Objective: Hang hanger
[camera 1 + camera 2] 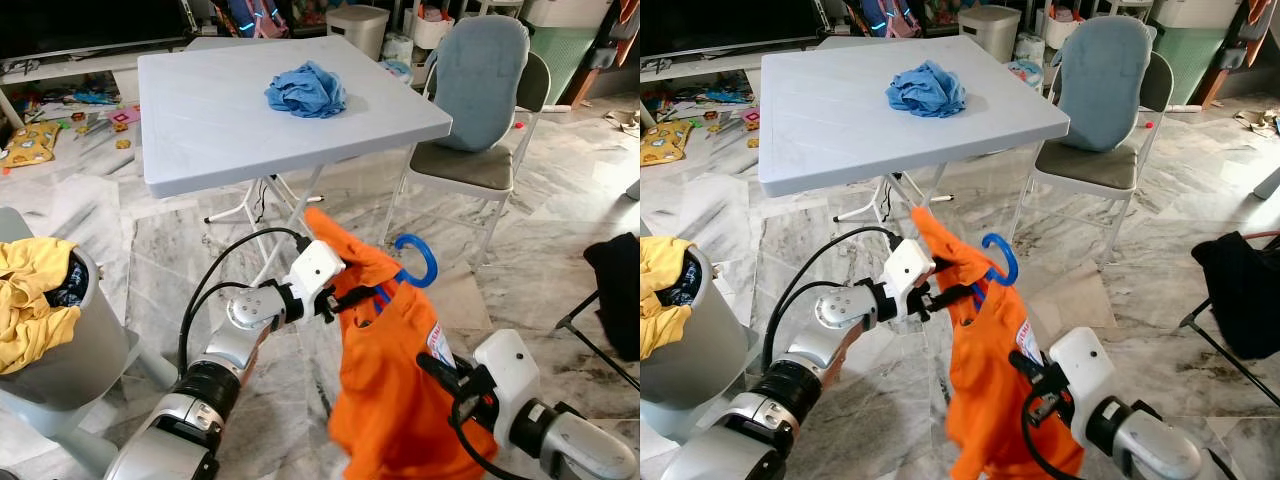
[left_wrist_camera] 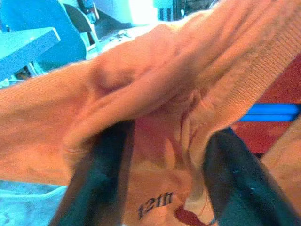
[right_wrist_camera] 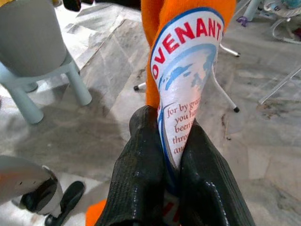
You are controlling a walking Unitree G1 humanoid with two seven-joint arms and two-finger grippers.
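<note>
The blue hanger, its hook at twelve o'clock, sits inside a limp orange T-shirt. The left gripper is open at the collar; the right gripper clamps the printed front. The cloth looks light and likely slippery, so the stiff hook looks the surer hold.

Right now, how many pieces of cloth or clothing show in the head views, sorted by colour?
Orange: 1, the orange shirt on the blue hanger, pinched by the right end effector.
Blue: 1, the crumpled blue cloth on the table.
Yellow: 1, the yellow clothes in the grey basket.
Black: 1, the black garment.
Dark patterned: 1, the dark patterned cloth in the grey basket.
Total: 5.
</note>
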